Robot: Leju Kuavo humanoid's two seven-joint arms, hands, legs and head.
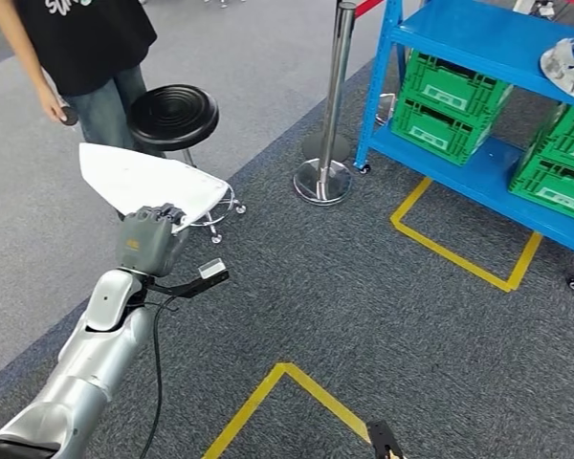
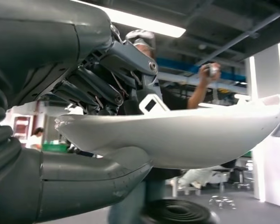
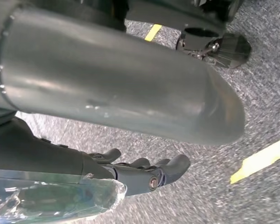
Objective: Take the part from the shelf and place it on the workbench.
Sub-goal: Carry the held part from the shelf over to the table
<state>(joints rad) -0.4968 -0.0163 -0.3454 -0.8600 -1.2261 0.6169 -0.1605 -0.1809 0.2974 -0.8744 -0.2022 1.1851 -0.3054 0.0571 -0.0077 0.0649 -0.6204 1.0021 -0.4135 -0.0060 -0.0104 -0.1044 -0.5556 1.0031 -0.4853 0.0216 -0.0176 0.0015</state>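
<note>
Above carpet [image 1: 342,287], part [image 1: 150,182] flat, left-right.

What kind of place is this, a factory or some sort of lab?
Probably a workshop or robot test hall set up like a factory. A blue metal shelf holds green crates, yellow tape marks zones on the grey carpet, and a barrier post ropes off the area.

black stool [image 1: 173,117] | person [image 1: 89,48] | chrome post [image 1: 333,105] | green crates [image 1: 447,103]

Flat white part [image 1: 146,182], seemingly plastic
</note>
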